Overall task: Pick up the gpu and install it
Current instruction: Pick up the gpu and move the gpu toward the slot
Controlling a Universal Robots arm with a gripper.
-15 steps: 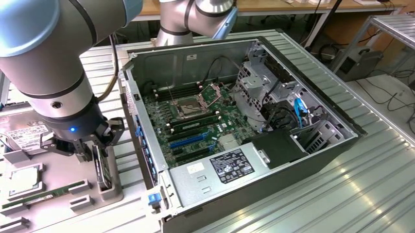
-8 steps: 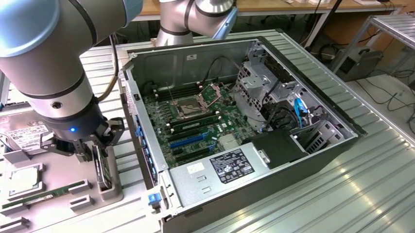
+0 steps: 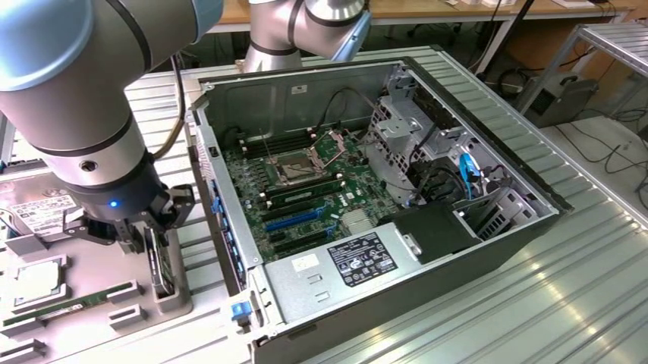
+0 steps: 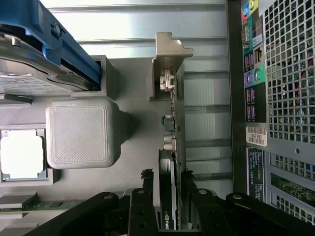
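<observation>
GPU (image 3: 160, 264), a thin flat black expansion card, stands on edge in a slot of the grey printed plastic holder tray (image 3: 193, 303), on the exterior view's left of the open black-and-silver computer case (image 3: 526, 227). In the wrist view the card (image 4: 169, 196) runs its long axis parallel to the case's perforated rear panel (image 4: 290, 73), with its silver bracket strip and small connectors on the stretch beyond the fingers. A small pale logo near the gripped end is partly legible. Print on the white-and-black power supply label (image 3: 357, 260), the white hard drive label (image 3: 41, 214) and the rear-panel barcode sticker (image 4: 256, 137) cannot be read. The silver-and-blue arm descends from the exterior view's upper left, wrist pointing straight down, a blue lamp lit. The black gripper (image 3: 152, 246) straddles the card, jaws apart, one finger on each flat face.
</observation>
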